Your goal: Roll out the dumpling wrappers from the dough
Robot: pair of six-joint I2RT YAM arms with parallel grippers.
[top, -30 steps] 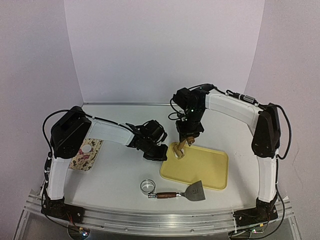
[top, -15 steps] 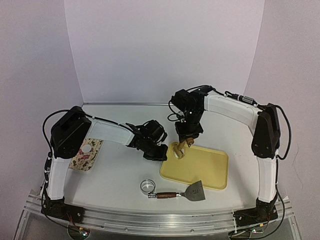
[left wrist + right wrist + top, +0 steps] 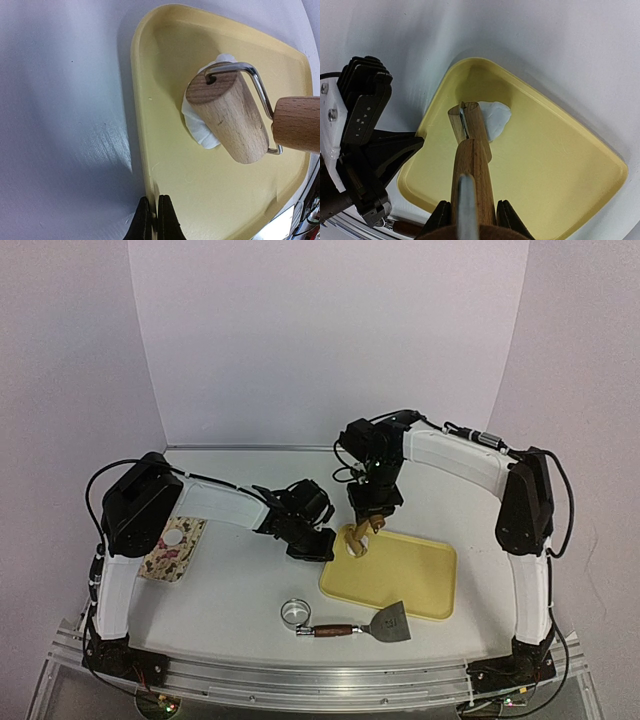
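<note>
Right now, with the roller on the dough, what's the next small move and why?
Probably roll the roller across the dough: it looks lumpy and lies only partly under the drum, while the left end effector pinches the tray rim.

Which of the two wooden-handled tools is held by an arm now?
The roller, its handle between the jaws of the right gripper, over the dough. The scraper lies free on the table.
</note>
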